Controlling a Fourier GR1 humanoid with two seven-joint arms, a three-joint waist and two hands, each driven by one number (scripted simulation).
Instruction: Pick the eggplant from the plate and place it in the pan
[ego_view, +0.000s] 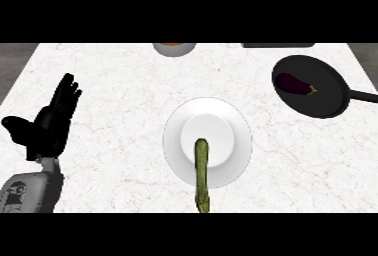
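A dark purple eggplant (294, 83) lies inside the black pan (325, 105) at the right back of the counter, toward the pan's left side. The white plate (221, 120) sits in the middle of the counter. A long green vegetable (201, 175) lies with its upper end on the plate's front part and its lower end past the rim. My left hand (46, 125) rests open at the left edge, fingers up, far from plate and pan. My right hand does not show.
The pan's handle (363, 95) points right, off the view's edge. A grey bowl (174, 48) with something orange in it stands at the back centre. A dark object (278, 45) lies at the back right edge.
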